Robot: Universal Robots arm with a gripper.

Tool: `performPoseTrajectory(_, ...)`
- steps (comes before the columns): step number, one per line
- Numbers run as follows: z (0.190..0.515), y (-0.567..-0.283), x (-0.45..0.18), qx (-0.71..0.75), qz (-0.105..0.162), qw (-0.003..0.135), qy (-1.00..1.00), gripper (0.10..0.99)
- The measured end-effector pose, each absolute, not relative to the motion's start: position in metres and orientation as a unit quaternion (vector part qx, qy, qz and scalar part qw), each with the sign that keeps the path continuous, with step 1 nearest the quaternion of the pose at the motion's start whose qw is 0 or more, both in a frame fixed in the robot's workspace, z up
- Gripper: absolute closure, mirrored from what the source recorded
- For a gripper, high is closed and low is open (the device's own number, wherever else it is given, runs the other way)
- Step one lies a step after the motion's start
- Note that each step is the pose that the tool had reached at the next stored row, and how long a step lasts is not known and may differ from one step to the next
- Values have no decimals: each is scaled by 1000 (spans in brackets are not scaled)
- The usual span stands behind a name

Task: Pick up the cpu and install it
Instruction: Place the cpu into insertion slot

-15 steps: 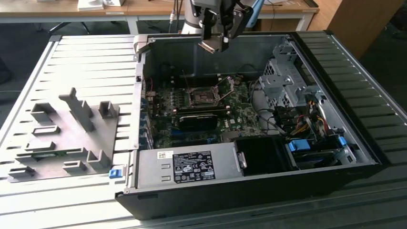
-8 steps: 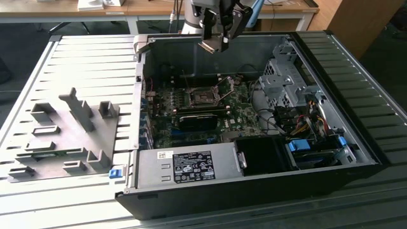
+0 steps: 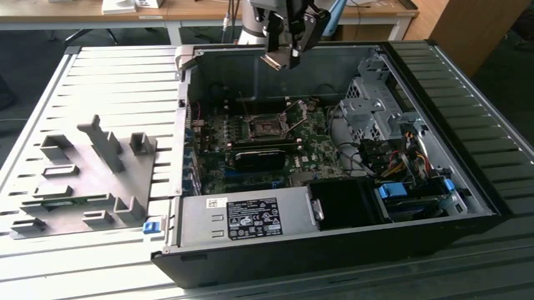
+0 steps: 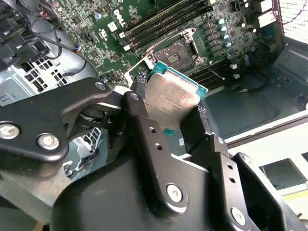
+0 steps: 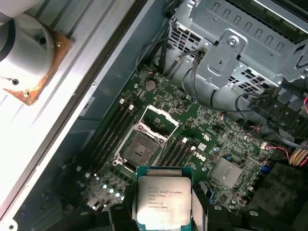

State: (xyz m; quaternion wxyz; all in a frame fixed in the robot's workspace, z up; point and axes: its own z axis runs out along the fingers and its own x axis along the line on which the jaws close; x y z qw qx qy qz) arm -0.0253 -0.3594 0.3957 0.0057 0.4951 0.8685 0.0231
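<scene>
- The claw (image 3: 286, 56) is clenched on the cpu (image 4: 171, 96). Its fingers (image 4: 142, 125) press two opposite edges of the chip.
- Claw and cpu hang above the open computer case (image 3: 334, 253), clear of the motherboard (image 5: 216, 139).
- Below the claw lies the dark socket (image 5: 139, 149), its metal frame swung open.
- A grey plastic fixture (image 3: 92, 175) sits on the table (image 3: 109, 75), well apart from the claw.

Soft daylight, perhaps from above, makes the pale ribbed metal surface (image 3: 100, 81) bright in the exterior view, while the open black computer case (image 3: 334, 250) has a dim, shadowed interior. In the first wrist view the metal surface beside the round white arm base (image 5: 19, 48) is blown out to glare. The silvery-grey square metal-topped cpu (image 4: 168, 98) carries a dull sheen in the second wrist view.
</scene>
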Motion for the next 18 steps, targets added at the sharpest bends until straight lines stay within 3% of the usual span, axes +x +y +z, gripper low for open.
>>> performPoseTrajectory(18,392,-359,-25,601,21,9,799,545)
